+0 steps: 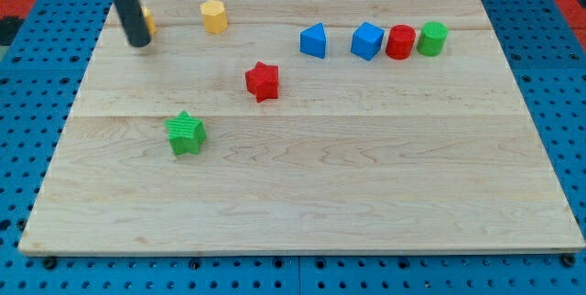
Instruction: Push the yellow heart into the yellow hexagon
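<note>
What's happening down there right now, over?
My tip against yellow heart, mostly hiding it. Yellow hexagon to view's right, apart. Nothing between them.

The small yellow hexagon block (213, 16) sits upright near the board's top edge, left of the middle, flat top showing, standing free. The yellow heart block (148, 21) lies closer to the top-left corner, level with the hexagon and well apart from it. Only a sliver of the heart shows; its shape can't be made out here.
</note>
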You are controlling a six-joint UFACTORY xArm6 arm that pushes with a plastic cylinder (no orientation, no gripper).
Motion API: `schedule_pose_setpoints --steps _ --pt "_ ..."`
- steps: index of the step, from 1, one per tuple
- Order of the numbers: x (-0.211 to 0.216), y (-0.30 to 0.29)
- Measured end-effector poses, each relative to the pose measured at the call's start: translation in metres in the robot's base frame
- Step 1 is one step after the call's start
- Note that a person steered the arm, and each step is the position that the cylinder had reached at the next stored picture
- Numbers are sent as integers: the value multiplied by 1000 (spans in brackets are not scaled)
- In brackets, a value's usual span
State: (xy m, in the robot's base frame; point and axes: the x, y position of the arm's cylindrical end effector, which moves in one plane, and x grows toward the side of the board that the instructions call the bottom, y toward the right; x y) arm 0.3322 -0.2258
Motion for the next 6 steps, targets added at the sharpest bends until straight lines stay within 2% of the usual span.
schedule_pose_setpoints --steps 1,2,4,5,6 --pt "-22 -74" --pt "-51 -69" --pt "-65 75" --pt "-78 101" --pt "-102 47"
